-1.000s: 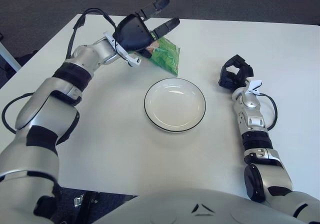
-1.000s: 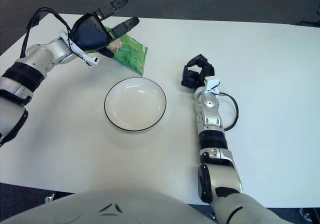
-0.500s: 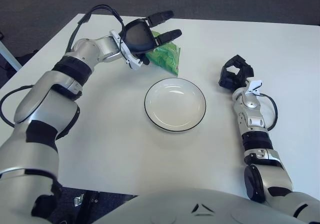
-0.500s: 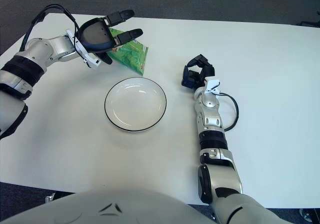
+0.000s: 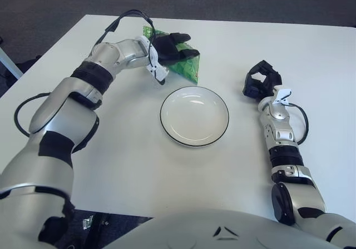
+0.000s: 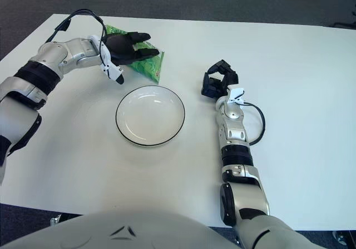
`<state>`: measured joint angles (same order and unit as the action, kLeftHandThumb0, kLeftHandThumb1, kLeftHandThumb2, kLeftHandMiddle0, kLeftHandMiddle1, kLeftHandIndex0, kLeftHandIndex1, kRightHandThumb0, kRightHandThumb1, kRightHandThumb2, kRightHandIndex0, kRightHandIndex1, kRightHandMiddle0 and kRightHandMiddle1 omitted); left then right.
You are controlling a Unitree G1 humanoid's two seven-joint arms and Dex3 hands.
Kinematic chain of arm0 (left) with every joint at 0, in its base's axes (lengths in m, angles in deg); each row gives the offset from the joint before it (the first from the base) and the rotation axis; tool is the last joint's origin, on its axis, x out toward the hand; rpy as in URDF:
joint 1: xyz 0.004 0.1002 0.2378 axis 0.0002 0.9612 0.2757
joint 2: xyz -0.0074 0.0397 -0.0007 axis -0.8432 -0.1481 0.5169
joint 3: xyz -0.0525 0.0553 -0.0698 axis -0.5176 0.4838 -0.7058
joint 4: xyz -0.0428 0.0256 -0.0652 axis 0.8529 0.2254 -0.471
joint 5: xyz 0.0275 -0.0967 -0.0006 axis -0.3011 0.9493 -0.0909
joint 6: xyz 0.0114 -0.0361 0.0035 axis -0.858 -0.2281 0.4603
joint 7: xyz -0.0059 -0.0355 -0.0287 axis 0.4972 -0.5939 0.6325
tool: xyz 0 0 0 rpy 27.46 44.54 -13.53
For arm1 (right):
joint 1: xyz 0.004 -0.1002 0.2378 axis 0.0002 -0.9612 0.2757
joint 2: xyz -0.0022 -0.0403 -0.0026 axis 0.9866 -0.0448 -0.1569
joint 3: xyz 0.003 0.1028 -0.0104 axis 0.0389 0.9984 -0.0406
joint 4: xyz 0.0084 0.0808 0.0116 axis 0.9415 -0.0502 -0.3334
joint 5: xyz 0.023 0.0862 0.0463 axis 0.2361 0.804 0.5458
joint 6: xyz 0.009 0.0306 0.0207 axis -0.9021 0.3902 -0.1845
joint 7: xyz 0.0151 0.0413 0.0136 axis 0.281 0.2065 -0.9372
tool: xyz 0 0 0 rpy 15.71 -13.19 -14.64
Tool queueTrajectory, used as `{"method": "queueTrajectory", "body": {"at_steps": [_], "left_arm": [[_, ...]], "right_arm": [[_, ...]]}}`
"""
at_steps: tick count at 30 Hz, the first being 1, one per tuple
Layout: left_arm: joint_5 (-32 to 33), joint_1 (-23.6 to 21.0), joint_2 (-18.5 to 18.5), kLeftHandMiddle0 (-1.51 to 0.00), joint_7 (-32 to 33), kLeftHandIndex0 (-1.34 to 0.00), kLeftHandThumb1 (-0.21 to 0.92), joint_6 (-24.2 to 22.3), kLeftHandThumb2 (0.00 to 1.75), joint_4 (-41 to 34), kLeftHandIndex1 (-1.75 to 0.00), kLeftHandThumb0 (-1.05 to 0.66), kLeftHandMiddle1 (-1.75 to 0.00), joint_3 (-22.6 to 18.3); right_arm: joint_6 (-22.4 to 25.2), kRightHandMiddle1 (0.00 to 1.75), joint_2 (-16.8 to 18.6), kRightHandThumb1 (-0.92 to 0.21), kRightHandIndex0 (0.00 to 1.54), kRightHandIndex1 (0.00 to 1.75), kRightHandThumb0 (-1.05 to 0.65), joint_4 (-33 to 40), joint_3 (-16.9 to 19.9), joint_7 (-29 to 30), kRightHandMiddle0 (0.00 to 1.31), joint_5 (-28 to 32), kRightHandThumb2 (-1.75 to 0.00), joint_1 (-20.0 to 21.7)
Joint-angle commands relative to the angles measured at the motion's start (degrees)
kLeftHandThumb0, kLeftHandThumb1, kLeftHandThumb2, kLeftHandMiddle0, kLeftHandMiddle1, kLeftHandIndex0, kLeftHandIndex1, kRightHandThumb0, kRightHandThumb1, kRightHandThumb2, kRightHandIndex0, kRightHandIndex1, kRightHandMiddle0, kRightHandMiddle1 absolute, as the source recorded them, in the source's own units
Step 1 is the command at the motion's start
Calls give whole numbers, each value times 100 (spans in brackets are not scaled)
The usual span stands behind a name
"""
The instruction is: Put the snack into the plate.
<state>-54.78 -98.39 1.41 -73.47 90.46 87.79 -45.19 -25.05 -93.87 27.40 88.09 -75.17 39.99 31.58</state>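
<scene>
A green snack bag [image 5: 189,67] lies on the white table at the back left, just beyond the plate. My left hand [image 5: 173,45] is down on top of the bag, its black fingers [image 6: 146,37] stretched out across the bag, with green showing on both sides of the hand. The white plate [image 5: 194,118] with a dark rim sits in the middle of the table with nothing in it. My right hand [image 5: 259,82] shows to the right of the plate, its fingers curled and holding nothing.
The white table [image 5: 139,165] stretches around the plate on every side. A black cable [image 5: 119,21] loops off my left wrist near the table's far edge. Dark floor lies beyond that edge.
My left hand, earlier spread open above the bag, has dropped onto it and its fingers are still stretched out. The plate and the right hand have not moved.
</scene>
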Motion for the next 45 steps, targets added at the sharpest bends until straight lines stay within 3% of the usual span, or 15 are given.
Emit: {"method": "queueTrajectory", "body": {"at_steps": [1, 8, 15, 23, 32, 45], "left_arm": [[235, -143, 17, 0, -519, 0, 76, -213, 22, -122, 0, -102, 0, -161], [285, -92, 78, 0, -867, 0, 76, -440, 21, -283, 0, -102, 0, -222], [133, -78, 243, 0, -536, 0, 76, -732, 20, -60, 0, -103, 0, -175], [-492, -133, 425, 0, 1124, 0, 78, -1300, 19, 430, 0, -103, 0, -24], [-783, -53, 533, 0, 3095, 0, 83, -1545, 19, 895, 0, -105, 0, 56], [-762, -111, 548, 0, 3862, 0, 89, -1524, 18, 1215, 0, -105, 0, 181]], "right_arm": [[37, 175, 256, -28, 128, 175, -49, -272, -13, -28, 64, 55, -136, -567], [44, 175, 253, -28, 128, 175, -49, -241, -1, -61, 64, 64, -136, -580], [50, 175, 248, -28, 128, 175, -49, -235, 9, -86, 64, 71, -136, -585], [91, 175, 269, -28, 129, 175, -49, -192, 11, -61, 64, 67, -136, -612], [147, 175, 279, -28, 128, 175, -49, -96, 2, -77, 64, 70, -136, -655], [205, 175, 280, -28, 128, 175, -49, -42, -1, -108, 64, 68, -136, -673]]}}
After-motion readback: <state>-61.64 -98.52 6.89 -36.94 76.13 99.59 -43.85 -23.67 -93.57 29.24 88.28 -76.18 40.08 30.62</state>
